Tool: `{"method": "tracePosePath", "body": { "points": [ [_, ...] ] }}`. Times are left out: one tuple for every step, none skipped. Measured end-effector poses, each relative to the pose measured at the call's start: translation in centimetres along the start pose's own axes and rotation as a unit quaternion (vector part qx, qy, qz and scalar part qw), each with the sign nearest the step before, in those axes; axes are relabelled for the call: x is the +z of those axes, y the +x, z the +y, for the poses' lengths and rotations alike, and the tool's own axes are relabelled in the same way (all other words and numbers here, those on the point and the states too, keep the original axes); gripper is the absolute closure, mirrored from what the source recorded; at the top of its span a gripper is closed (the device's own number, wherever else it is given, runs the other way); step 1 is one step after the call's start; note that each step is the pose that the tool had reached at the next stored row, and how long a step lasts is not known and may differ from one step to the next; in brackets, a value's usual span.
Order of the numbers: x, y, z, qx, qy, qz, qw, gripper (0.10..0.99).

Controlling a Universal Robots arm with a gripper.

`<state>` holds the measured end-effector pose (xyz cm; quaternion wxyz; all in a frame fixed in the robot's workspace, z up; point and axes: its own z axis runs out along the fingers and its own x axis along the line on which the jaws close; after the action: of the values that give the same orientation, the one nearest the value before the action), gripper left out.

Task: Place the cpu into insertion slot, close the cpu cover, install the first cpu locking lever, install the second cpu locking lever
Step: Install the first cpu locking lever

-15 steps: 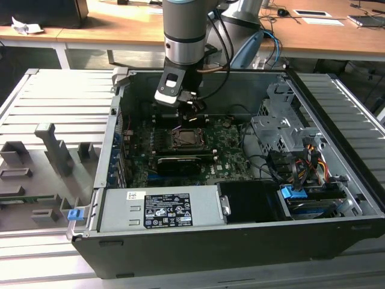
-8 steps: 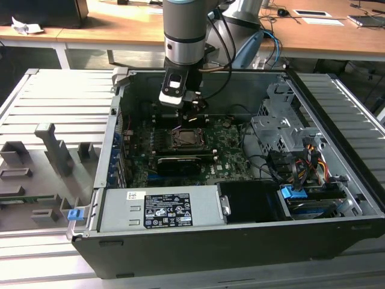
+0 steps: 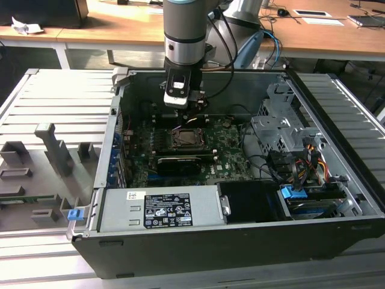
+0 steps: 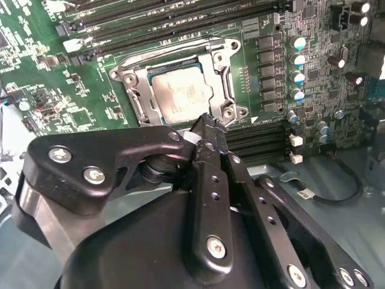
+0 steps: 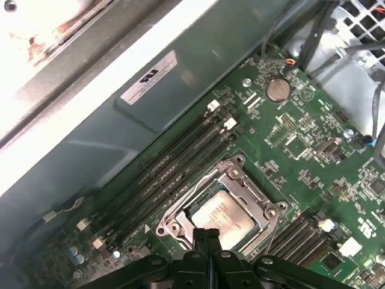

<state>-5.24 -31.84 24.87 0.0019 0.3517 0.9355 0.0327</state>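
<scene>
The cpu [image 4: 180,96] [image 5: 221,218], a dull silver square chip, lies flat in the insertion slot [image 3: 189,139] on the green motherboard. The cpu cover [image 4: 224,78] [image 5: 243,183], a grey metal frame, lies down around the chip, whose top shows through its window. My gripper [image 4: 204,122] [image 5: 207,235] [image 3: 194,112] hangs just above the socket's edge, its black fingers shut together with nothing between them. In the exterior view it stands over the far side of the socket.
Long memory slots [image 5: 165,171] [image 4: 150,24] run beside the socket. A black expansion card [image 3: 178,162] sits nearer the front, with a power supply [image 3: 159,211] below it. A drive cage [image 3: 283,129] and cables [image 3: 295,168] fill the exterior view's right. The case wall [image 5: 120,114] rises close behind.
</scene>
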Motion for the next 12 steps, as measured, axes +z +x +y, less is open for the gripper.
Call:
{"method": "tracePosePath", "body": {
  "points": [
    [0.0,0.0,0.0,-0.02,0.0004,0.0012,0.9998,0.98],
    [0.0,0.01,-0.01,-0.031,0.0006,0.0019,0.9995,0.98],
    [0.0,0.03,-0.02,-0.047,0.0009,0.003,0.9989,0.98],
    [0.0,0.03,-0.03,-0.058,0.0011,0.0037,0.9983,0.98],
    [0.0,0.04,-0.04,-0.073,0.0015,0.0046,0.9973,0.98],
    [0.0,0.04,-0.04,-0.095,0.0019,0.006,0.9955,0.98],
    [0.0,0.05,-0.04,-0.109,0.0021,0.0069,0.994,0.98],
    [0.0,0.05,-0.05,-0.117,0.0023,0.0074,0.9931,0.98],
    [0.0,0.05,-0.05,-0.124,0.0025,0.0078,0.9922,0.98],
    [0.0,0.06,-0.05,-0.137,0.0027,0.0086,0.9905,0.98],
    [0.0,0.07,-0.06,-0.15,0.0029,0.0094,0.9887,0.98],
    [0.0,0.08,-0.07,-0.161,0.0031,0.0101,0.987,0.98]
  ]
}}
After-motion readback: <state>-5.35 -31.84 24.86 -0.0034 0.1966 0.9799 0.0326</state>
